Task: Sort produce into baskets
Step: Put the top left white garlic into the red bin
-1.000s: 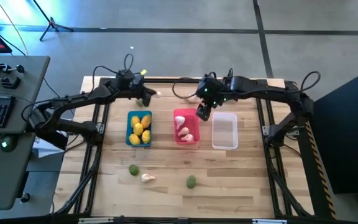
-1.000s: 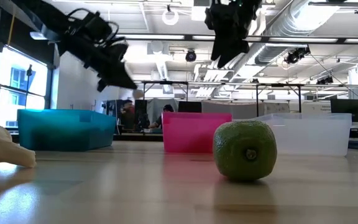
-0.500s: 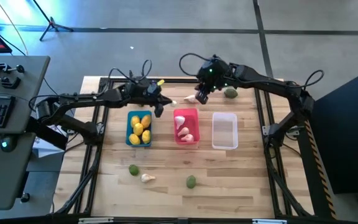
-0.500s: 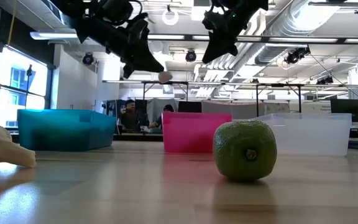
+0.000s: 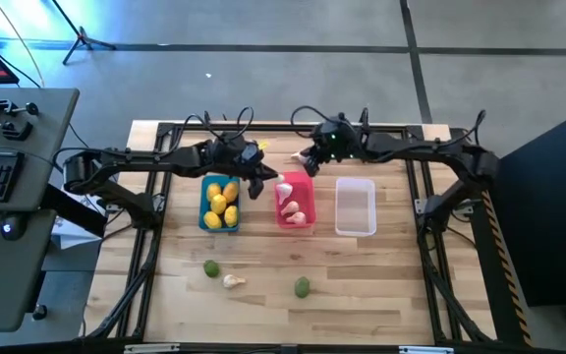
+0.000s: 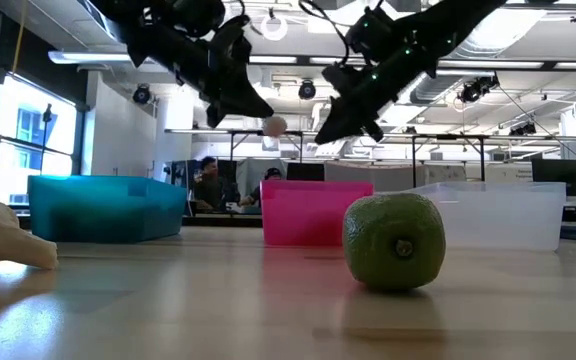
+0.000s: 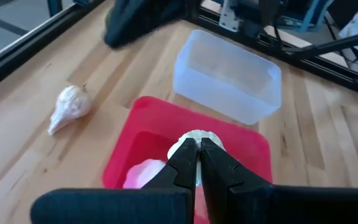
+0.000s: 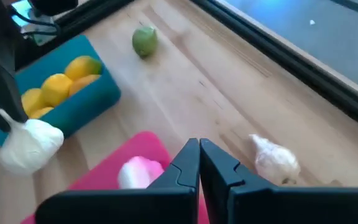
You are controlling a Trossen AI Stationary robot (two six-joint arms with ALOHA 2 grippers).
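High view: the left gripper (image 5: pixel 268 183) has swung in from behind the blue bin (image 5: pixel 220 203) to the near edge of the pink bin (image 5: pixel 294 201), carrying a garlic bulb (image 5: pixel 283 190), so a drop into the pink bin looks imminent; the right gripper (image 5: pixel 308 160) has pulled back from the green fruit at the far edge and now sits behind the pink bin, beside a loose bulb (image 5: pixel 298 155). The white bin (image 5: pixel 355 206) is empty, and two green fruits (image 5: pixel 210 267) and a bulb (image 5: pixel 233 281) lie at the near side. Low view: the carried bulb (image 6: pixel 274 126) hangs above the pink bin (image 6: pixel 316 211), both arms having crowded closer overhead; a green fruit (image 6: pixel 394 241) fills the foreground. Left wrist view: the fingers (image 7: pixel 186 163) are closed tight on the bulb (image 7: pixel 194 138) over the pink bin (image 7: pixel 126 152); the loose bulb (image 7: pixel 69 107) lies beside it. Right wrist view: the right gripper (image 8: pixel 199 155) is closed and empty, near the loose bulb (image 8: pixel 275 159); lemons (image 8: pixel 56 88) fill the blue bin (image 8: pixel 86 102), and a green fruit (image 8: pixel 144 41) lies beyond. The arms are near enough to clash over the pink bin.
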